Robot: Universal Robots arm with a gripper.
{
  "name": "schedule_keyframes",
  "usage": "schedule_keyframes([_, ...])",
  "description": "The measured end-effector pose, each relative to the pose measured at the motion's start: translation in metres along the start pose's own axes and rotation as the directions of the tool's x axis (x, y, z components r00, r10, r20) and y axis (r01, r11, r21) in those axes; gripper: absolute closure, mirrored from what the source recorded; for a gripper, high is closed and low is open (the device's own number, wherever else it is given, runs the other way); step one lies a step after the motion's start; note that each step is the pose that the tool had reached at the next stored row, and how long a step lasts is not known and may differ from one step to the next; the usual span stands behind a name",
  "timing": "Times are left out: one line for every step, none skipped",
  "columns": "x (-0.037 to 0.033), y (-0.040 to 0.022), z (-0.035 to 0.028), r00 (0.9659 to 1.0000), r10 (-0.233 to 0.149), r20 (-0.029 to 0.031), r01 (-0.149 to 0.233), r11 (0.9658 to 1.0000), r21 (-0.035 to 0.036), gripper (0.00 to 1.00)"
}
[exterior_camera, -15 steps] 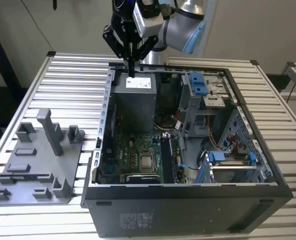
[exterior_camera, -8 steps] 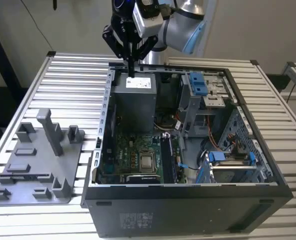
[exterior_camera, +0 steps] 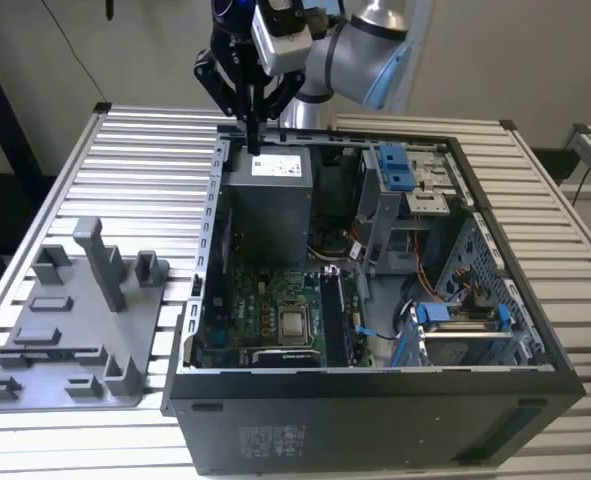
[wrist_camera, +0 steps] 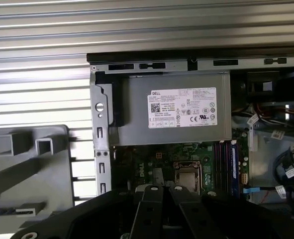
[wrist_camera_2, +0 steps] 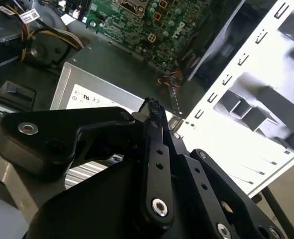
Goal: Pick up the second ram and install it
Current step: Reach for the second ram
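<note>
Closed on nothing, the gripper (exterior_camera: 254,140) hangs fingertips-down over the far left corner of the open computer case (exterior_camera: 535,330), just above the grey power supply (exterior_camera: 275,190). The second ram appears to be the dark stick (wrist_camera: 226,167) standing in the memory slots just right of the processor socket (wrist_camera: 189,174), though I cannot tell for certain.

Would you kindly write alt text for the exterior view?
A robot arm's pincer hangs above the grey power supply inside an open computer case on a slatted table; a grey fixture tray lies at the exterior view's left.
</note>
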State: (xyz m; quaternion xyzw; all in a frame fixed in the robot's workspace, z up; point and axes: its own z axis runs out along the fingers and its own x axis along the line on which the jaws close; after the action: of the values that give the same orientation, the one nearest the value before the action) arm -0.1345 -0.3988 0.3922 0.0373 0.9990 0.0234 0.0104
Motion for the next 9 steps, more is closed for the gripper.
schedule_keyframes([0.0026, -0.0002, 0.0000, 1.0000, 0.000, 0.0000, 0.000, 1.0000, -0.0002, 0.89])
schedule_keyframes([0.0056, -0.0004, -0.0001, 1.0000, 0.001, 0.0001, -0.001, 1.0000, -0.0002, 0.89])
schedule_keyframes([0.0082, -0.0006, -0.0001, 1.0000, 0.003, 0.0002, -0.003, 1.0000, -0.0002, 0.89])
schedule_keyframes([0.0107, -0.0008, -0.0002, 1.0000, 0.004, 0.0002, -0.004, 1.0000, -0.0002, 0.89])
schedule_keyframes([0.0136, -0.0010, -0.0002, 1.0000, 0.005, 0.0003, -0.005, 1.0000, -0.0002, 0.89])
schedule_keyframes([0.0165, -0.0012, -0.0003, 1.0000, 0.005, 0.0003, -0.005, 1.0000, -0.0003, 0.89])
schedule_keyframes([0.0196, -0.0014, -0.0003, 1.0000, 0.006, 0.0002, -0.006, 1.0000, -0.0004, 0.89])
schedule_keyframes([0.0227, -0.0017, -0.0004, 1.0000, 0.006, 0.0002, -0.006, 1.0000, -0.0005, 0.89])
schedule_keyframes([0.0263, -0.0020, -0.0004, 1.0000, 0.006, 0.0002, -0.006, 1.0000, -0.0007, 0.89])
